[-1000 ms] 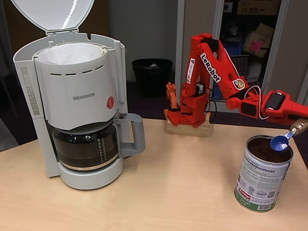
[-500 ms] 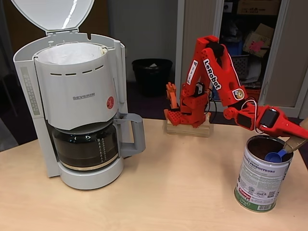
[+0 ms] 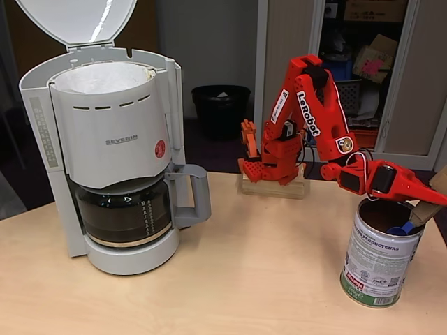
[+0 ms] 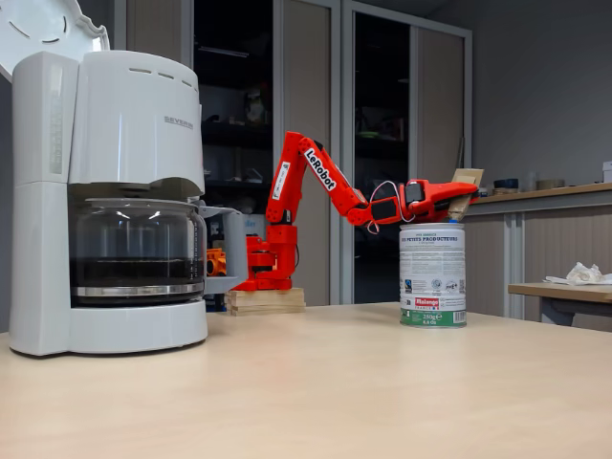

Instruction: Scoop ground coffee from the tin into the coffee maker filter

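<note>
We see the tin (image 3: 380,252) rim hiding most of the blue scoop (image 3: 401,228); the gripper (image 3: 427,202) jaws' state is unclear.

shiny metal tin (image 3: 380,262), matt wooden table (image 3: 230,279), glass carafe (image 4: 136,251)

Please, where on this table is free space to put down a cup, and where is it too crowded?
The broad bare tabletop between the coffee maker and the tin is free, as is the front strip. It is crowded at the tin, where the gripper dips a blue scoop, and near the arm's base.
</note>
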